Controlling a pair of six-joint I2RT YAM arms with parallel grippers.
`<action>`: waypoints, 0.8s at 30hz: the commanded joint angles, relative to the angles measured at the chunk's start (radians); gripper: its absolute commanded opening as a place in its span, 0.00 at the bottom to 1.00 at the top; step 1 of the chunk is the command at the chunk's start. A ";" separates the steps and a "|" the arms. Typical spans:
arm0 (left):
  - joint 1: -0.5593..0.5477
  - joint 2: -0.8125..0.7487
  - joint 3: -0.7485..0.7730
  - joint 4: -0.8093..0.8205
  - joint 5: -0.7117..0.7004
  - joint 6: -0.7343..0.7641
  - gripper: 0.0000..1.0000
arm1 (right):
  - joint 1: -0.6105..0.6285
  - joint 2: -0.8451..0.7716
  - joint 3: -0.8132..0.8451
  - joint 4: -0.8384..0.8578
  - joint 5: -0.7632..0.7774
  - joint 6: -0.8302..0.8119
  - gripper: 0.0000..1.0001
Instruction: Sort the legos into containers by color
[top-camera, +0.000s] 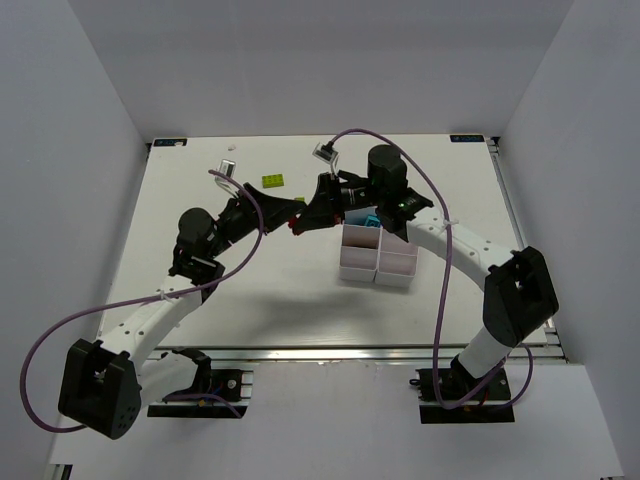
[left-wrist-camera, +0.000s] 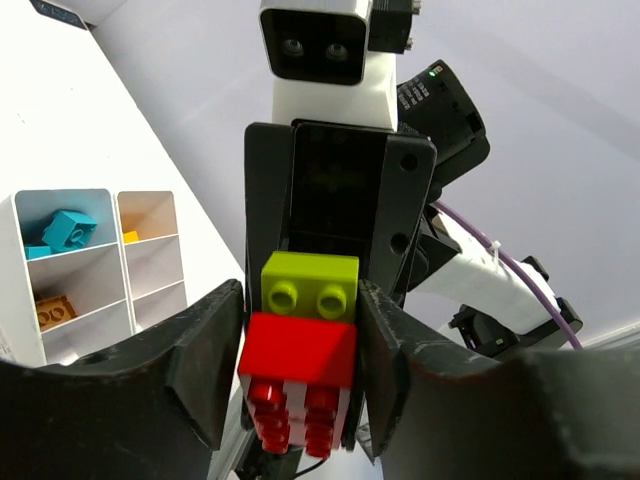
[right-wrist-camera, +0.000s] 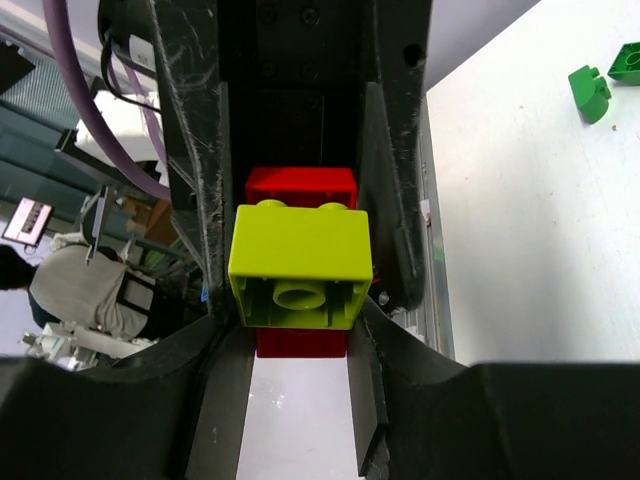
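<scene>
My two grippers meet in mid-air left of the containers (top-camera: 378, 262), over the table's middle. My left gripper (top-camera: 286, 214) (left-wrist-camera: 300, 350) is opening around a red lego (left-wrist-camera: 298, 352), which also shows behind in the right wrist view (right-wrist-camera: 300, 182). My right gripper (top-camera: 308, 218) (right-wrist-camera: 295, 300) is shut on a lime green lego (right-wrist-camera: 300, 255), which also shows in the left wrist view (left-wrist-camera: 310, 285). The two legos sit pressed together, stud side to underside. The bins (left-wrist-camera: 90, 270) hold a cyan lego (left-wrist-camera: 65, 230), a small orange one (left-wrist-camera: 131, 237) and a darker orange one (left-wrist-camera: 50, 310).
A loose lime lego (top-camera: 273, 181) lies on the table at the back left. In the right wrist view a green lego (right-wrist-camera: 590, 92) and another green one (right-wrist-camera: 628, 62) lie on the white table. Purple cables arch over both arms.
</scene>
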 joint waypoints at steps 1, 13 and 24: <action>-0.007 0.006 0.043 -0.043 0.011 0.028 0.59 | 0.016 -0.013 0.015 -0.009 -0.032 -0.055 0.27; -0.007 -0.009 0.048 -0.075 0.031 0.046 0.53 | 0.016 -0.025 0.014 -0.072 -0.049 -0.135 0.26; 0.002 -0.014 0.065 -0.074 0.036 0.043 0.28 | 0.016 -0.025 0.017 -0.126 -0.081 -0.184 0.24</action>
